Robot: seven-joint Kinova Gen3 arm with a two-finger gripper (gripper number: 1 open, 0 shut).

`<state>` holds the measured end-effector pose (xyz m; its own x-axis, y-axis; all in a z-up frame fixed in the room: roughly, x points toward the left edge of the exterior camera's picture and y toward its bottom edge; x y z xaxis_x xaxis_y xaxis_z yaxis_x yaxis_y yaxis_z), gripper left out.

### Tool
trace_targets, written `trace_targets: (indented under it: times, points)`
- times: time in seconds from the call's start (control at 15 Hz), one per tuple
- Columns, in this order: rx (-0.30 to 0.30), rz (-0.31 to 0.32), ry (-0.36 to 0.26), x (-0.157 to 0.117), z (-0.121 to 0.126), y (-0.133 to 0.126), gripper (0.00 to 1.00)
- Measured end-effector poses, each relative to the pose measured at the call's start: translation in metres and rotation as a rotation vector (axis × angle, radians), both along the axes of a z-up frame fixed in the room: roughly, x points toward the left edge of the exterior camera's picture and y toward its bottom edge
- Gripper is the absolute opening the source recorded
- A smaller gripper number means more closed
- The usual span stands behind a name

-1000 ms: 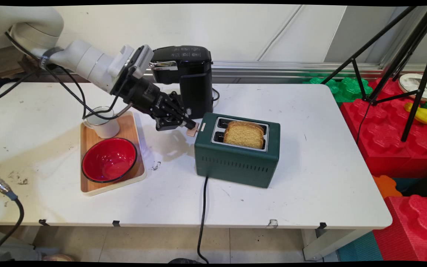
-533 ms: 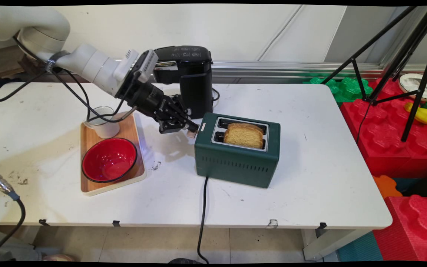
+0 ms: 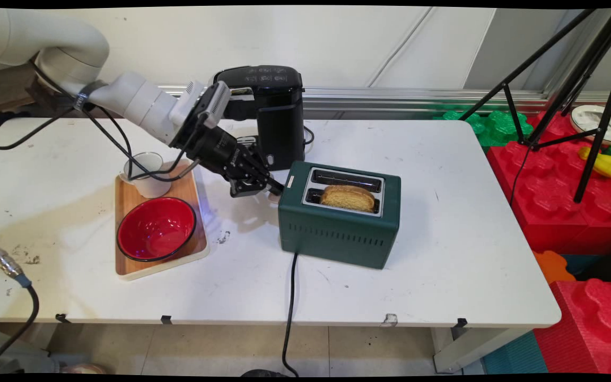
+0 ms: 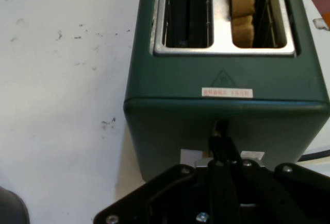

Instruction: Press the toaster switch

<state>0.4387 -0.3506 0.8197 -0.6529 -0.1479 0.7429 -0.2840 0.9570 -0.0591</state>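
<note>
The claw [image 3: 275, 187] has its two fingers pressed together, and they push on the toaster lever [image 4: 220, 129] at the left end of the green toaster [image 3: 337, 223]. In the hand view the shut fingers make one black bar that points straight at the lever slot. The lever itself is mostly hidden under the claw. The toaster lies just to the right of the claw, touching it at the tips. Its long side runs left to right across the bench [image 3: 443, 254].

A slice of toast [image 3: 348, 197] sits low in the near slot, with only its top showing. The far slot is bare.

Just behind the claw, on the far side, stands a black coffee machine [image 3: 268, 111]. It is very close to the arm, so there is little room that way. To the left of the claw is a wooden tray [image 3: 189, 185]. On the tray stand a white cup [image 3: 146, 175] at the far end and a red bowl [image 3: 156, 229] at the near end. Black cables hang from the arm over the cup. The toaster's black cord [image 3: 289, 297] runs off the near edge of the bench.
</note>
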Motion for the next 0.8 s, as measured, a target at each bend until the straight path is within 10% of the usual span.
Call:
trace_targets:
  times: [0.8]
  points:
    - [0.013, 0.003, -0.031, 0.003, -0.018, -0.003, 0.0]
